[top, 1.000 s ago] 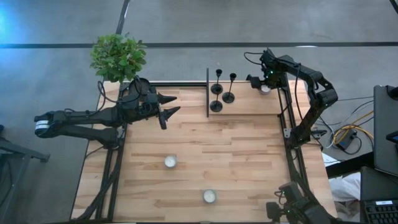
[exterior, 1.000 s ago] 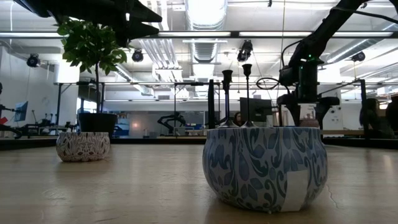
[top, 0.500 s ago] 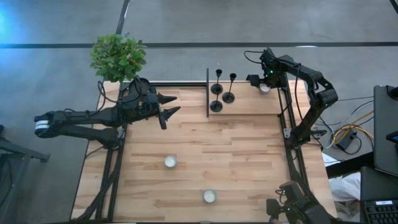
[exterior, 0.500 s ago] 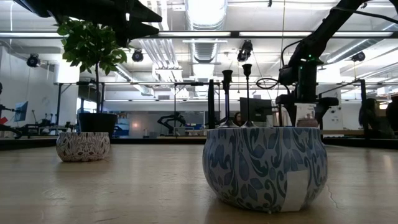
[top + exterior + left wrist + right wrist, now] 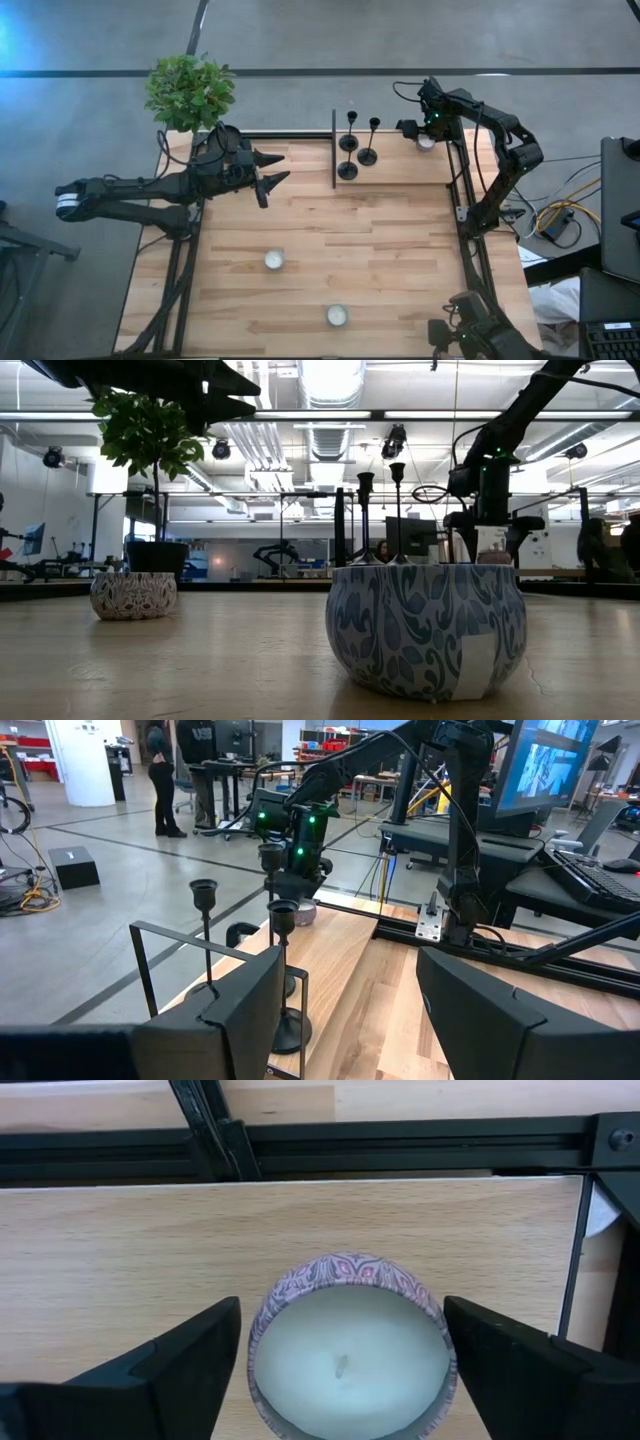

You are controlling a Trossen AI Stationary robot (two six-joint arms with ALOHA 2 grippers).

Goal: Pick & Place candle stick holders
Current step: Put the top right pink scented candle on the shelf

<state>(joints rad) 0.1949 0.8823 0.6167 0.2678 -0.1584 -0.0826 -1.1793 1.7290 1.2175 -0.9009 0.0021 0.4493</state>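
Three black candle stick holders stand on their round bases at the table's far middle, beside a thin black upright frame; they also show in the left wrist view. My left gripper is open and empty, level, left of the frame, pointing at the holders. My right gripper is open at the far right, pointing down, its fingers on either side of a small patterned candle tin. My right gripper comes at the candle tin from above, one finger beyond each side of the tin's rim. I cannot tell whether the fingers touch the tin. The tin sits upright on the wood.
Two more candle tins sit on the near half of the table; in the low view one is blue-patterned and close. A potted plant stands at the far left corner. Black rails edge the table.
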